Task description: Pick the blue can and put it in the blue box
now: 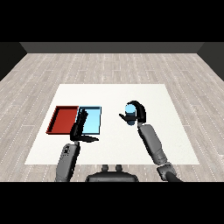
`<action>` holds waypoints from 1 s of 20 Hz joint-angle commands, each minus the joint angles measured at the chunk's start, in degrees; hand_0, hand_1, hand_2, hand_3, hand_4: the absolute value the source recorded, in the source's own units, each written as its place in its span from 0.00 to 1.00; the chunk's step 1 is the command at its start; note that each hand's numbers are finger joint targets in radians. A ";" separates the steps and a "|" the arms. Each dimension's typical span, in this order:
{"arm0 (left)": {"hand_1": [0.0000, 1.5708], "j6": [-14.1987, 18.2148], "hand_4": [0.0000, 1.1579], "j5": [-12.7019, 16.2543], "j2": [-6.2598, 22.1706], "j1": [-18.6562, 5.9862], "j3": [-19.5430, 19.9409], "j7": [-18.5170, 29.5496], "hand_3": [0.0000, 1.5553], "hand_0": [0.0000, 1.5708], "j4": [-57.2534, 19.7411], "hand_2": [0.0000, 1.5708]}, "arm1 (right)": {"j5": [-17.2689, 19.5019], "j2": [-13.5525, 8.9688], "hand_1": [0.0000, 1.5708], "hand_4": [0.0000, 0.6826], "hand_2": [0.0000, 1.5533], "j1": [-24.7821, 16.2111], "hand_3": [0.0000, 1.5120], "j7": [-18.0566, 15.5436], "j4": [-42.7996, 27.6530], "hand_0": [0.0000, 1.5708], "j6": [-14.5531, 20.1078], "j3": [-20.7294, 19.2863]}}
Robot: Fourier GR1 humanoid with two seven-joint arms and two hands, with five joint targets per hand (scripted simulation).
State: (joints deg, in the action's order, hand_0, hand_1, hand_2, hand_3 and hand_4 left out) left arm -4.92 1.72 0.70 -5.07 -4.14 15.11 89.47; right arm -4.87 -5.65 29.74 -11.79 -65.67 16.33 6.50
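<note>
The red tray (pixel 61 119) is lying beside the blue tray (pixel 92 124), where the left hand (pixel 80 127) is hovering, fingers relaxed. The right hand (pixel 138 113) is curling round the blue can (pixel 130 112) above the desk (pixel 113 94); carrying it across, it risks striking that left hand.

Two trays lie side by side on the counter (pixel 175 131), touching along one edge, toward 9 o'clock from the counter's middle: one tray (pixel 61 119) outermost, the other tray (pixel 93 120) just at its 3 o'clock side. The left robot hand (pixel 79 130) overlaps their shared edge from 6 o'clock. The can (pixel 129 113) sits toward 3 o'clock, well apart from the trays, with the right robot hand (pixel 139 113) curled round it.
</note>
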 commanded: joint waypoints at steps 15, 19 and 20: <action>0.00 3.81 0.00 6.36 -0.70 -5.44 -8.47 -4.87 0.00 0.00 -6.87 0.00 | 10.65 4.98 0.93 0.90 0.94 -5.39 0.92 5.29 -11.70 0.93 0.89 3.77; 0.00 8.19 0.00 6.24 -0.70 -5.35 -14.40 -2.11 0.00 0.00 -9.68 0.00 | 12.87 4.89 0.94 0.90 0.94 -6.84 0.92 12.47 -19.47 0.94 -0.65 5.48; 0.00 11.37 0.00 5.49 -0.70 -5.90 -16.66 0.63 0.00 0.00 -12.90 0.00 | 12.83 5.59 0.94 0.91 0.94 -7.24 0.93 10.54 -17.70 0.94 1.55 5.71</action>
State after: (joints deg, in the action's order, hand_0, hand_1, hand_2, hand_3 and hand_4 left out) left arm 2.74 7.05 0.02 -9.66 -17.21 14.00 80.11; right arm 7.14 -0.95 22.64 -1.31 -83.08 17.39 12.50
